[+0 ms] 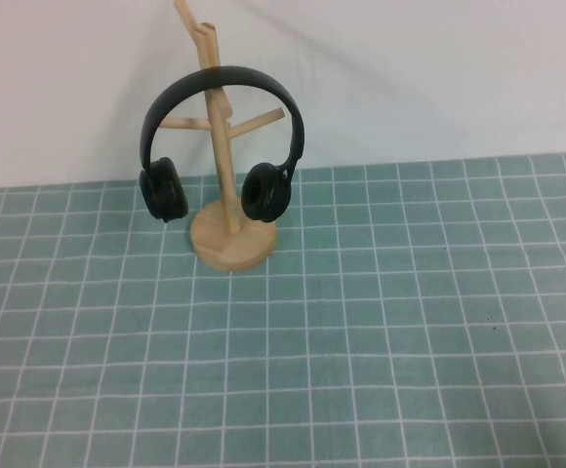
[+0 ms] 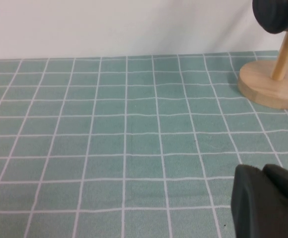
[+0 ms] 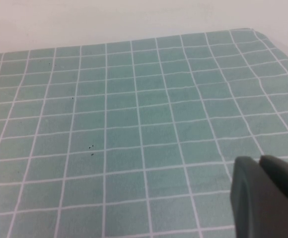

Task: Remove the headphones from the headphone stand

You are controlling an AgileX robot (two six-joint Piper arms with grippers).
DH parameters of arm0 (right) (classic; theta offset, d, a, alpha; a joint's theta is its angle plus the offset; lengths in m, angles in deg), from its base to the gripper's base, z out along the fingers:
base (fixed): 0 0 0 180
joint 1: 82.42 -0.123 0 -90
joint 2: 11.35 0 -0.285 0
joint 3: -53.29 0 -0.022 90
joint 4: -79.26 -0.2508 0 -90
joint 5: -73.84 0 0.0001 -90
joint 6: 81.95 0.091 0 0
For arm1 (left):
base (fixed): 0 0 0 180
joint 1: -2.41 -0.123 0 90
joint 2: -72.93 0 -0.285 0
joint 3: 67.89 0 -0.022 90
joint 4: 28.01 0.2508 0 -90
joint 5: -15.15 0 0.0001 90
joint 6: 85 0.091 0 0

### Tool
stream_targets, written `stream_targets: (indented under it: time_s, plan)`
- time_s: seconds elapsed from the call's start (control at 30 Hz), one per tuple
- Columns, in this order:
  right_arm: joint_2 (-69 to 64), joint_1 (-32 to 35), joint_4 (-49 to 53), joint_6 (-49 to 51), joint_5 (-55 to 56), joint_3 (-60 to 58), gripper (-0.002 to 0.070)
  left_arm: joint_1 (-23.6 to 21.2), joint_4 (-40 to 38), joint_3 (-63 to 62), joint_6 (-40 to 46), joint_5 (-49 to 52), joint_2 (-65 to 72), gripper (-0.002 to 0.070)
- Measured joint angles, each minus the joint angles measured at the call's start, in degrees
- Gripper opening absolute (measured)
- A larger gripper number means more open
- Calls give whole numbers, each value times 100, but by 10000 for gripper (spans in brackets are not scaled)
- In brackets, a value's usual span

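Note:
The black headphones (image 1: 222, 80) hang on the light wooden headphone stand (image 1: 230, 234) at the back of the table, left of centre. The headband rests over a peg and the two ear cups hang on either side of the post. One ear cup (image 2: 278, 15) and the stand's round base (image 2: 269, 88) show in the left wrist view. My left gripper (image 2: 261, 168) is shut and empty, low over the cloth, well short of the stand. My right gripper (image 3: 259, 161) is shut and empty over bare cloth. Neither gripper shows in the high view.
A green cloth with a white grid (image 1: 361, 331) covers the table. A white wall (image 1: 439, 68) stands right behind the stand. The cloth's far right corner (image 3: 251, 32) shows in the right wrist view.

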Motion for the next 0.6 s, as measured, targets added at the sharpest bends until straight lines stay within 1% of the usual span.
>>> stream_targets:
  time_s: [0.17,0.27,0.33,0.5,0.6]
  plan:
    - [0,0,0,0,0,0,-9,0,-90,0,0,-62,0,-4]
    - [0,0,0,0,0,0,-9,0,-512,0,-87,-236,0,-3]
    - [0,0,0,0,0,0,-9,0,-948,0,-226,-465,0,-4]
    - [0,0,0,0,0,0,-9,0,-2413,0,-538,-1089,0,-3]
    - [0,0,0,0,0,0,-9,0,-2859,0,-590,-1473,0,-3]
